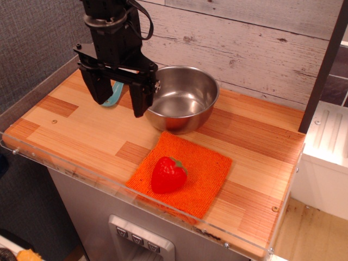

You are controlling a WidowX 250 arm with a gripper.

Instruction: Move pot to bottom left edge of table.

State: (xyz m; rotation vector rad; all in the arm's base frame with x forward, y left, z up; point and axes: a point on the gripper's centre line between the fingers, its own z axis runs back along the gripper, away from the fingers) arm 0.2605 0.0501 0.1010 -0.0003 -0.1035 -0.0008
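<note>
The shiny steel pot (184, 98) stands upright and empty at the back middle of the wooden table (81, 128). My gripper (119, 98) hangs just left of the pot. Its two black fingers are spread apart with nothing between them. The right finger (140, 100) is close to the pot's left rim; I cannot tell whether it touches. The left finger (99, 88) is over bare table.
An orange woven cloth (202, 173) lies in front of the pot with a red strawberry toy (167, 174) on it. A light blue object (112, 94) lies behind the gripper, partly hidden. Clear acrylic edging (70, 169) runs along the table's front. A plank wall stands behind.
</note>
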